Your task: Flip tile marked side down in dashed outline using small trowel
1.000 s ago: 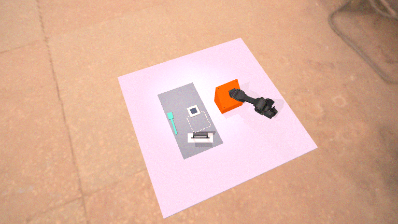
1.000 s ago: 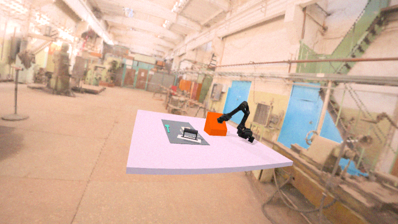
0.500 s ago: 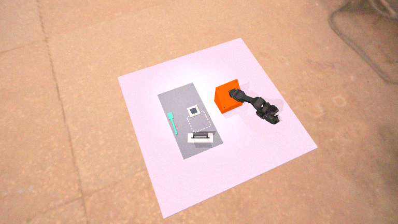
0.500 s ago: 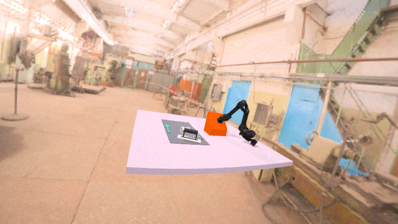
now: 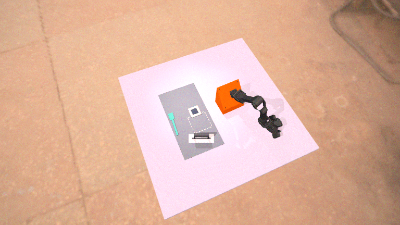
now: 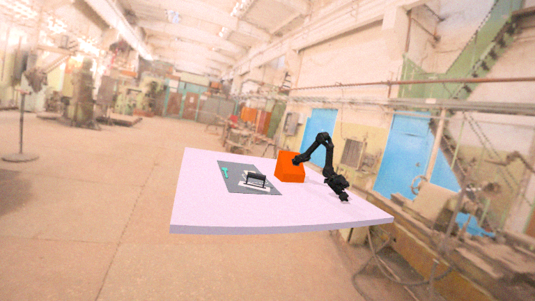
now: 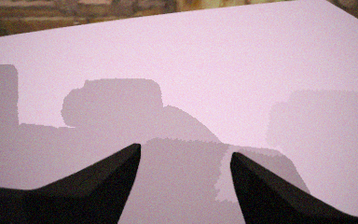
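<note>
Black gripper (image 5: 276, 134) (image 6: 343, 198) (image 7: 185, 154): jaws spread, nothing between. White tile with dark square (image 5: 194, 111) (image 6: 248, 171), marked side up, at dashed outline's far edge. Best raise wrist before swinging left for tool; align 2 fingers.

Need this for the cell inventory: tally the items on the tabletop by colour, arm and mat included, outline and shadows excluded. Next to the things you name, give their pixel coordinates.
Orange: 1, the block (image 5: 229, 100) (image 6: 290, 172)
Grey: 1, the mat (image 5: 176, 97) (image 6: 233, 184)
Teal: 1, the spatula (image 5: 174, 123) (image 6: 224, 172)
Black: 1, the arm (image 5: 257, 101) (image 6: 328, 153)
White with dark parts: 2, the tile (image 5: 190, 114) and the handled plate (image 5: 191, 140) (image 6: 242, 183)
Total: 6
</note>
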Robot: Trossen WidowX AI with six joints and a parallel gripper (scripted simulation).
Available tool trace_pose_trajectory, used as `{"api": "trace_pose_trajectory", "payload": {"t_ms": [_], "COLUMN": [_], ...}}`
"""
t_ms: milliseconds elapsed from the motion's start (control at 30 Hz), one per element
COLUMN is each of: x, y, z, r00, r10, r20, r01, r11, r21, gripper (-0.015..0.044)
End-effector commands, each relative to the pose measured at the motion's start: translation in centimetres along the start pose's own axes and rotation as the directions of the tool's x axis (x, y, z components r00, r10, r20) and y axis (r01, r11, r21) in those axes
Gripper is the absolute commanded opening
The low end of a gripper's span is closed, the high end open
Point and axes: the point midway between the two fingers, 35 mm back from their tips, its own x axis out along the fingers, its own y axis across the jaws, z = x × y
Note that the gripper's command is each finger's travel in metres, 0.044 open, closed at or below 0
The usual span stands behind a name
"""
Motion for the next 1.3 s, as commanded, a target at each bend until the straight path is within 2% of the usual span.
{"api": "trace_pose_trajectory", "payload": {"t_ms": [0,467,867,1033,1267], "x": [-2.3,-8.6,-14.7,-18.5,-26.5], "y": [-5.9,-14.4,-19.1,-20.9,-22.1], "z": [-0.6,-3.6,-6.8,-9.2,-14.6], "r00": [0.989,0.916,0.832,0.795,0.703], "r10": [-0.138,-0.33,-0.406,-0.401,-0.368], "r20": [-0.059,-0.228,-0.378,-0.455,-0.608], "r01": [0.139,0.314,0.344,0.315,0.268], "r11": [0.99,0.944,0.912,0.914,0.93], "r21": [0.001,-0.104,-0.224,-0.255,-0.252], "gripper": [0.027,0.027,0.027,0.027,0.027]}}
